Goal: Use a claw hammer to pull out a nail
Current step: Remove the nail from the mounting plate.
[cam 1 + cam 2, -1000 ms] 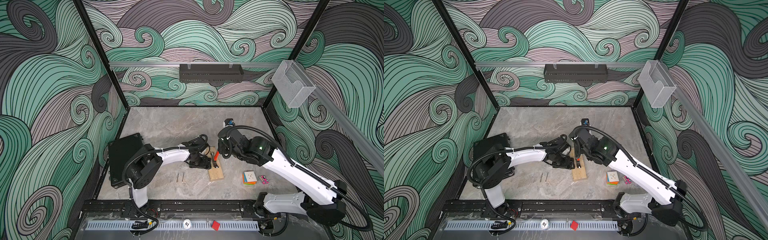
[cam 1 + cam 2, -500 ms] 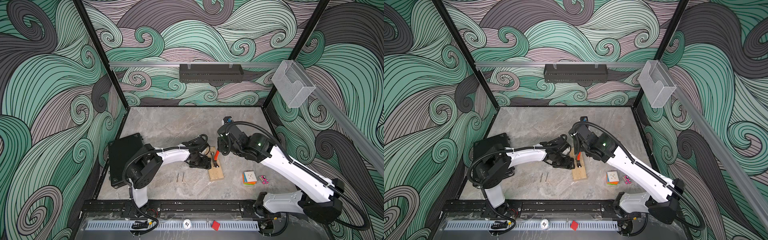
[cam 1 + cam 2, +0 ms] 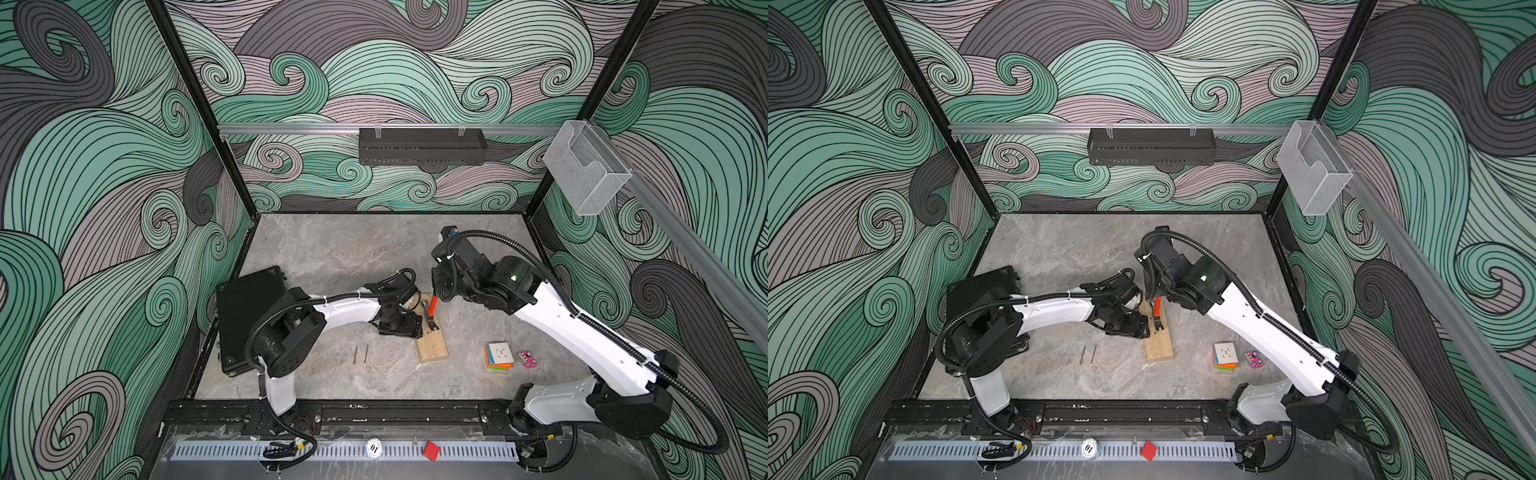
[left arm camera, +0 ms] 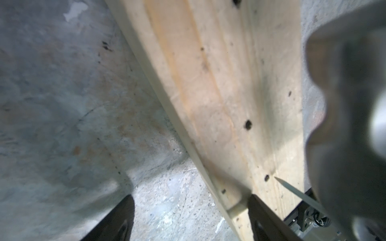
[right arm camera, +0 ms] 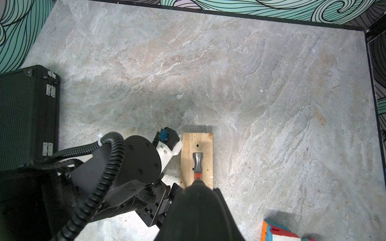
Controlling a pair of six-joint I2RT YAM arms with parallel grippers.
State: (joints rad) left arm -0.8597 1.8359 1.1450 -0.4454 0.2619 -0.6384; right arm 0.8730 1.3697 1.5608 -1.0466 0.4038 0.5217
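On grey marbled tabletop [image 5: 208,52]: wood block [image 5: 187,158], claw hammer [image 5: 197,164] above; wave-patterned walls [image 3: 374,75].

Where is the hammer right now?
In both top views, the claw hammer is mid-table, its head over the wooden block, its handle held by the right hand.

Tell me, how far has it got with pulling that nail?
Nearly done, it seems. Two nails lie loose on the table. In hand: the right gripper clamps the claw hammer, head over the wood block, and a nail shows its bare tip beside an empty hole. The left gripper straddles the block's edge, open. Remaining: lifting it clear.
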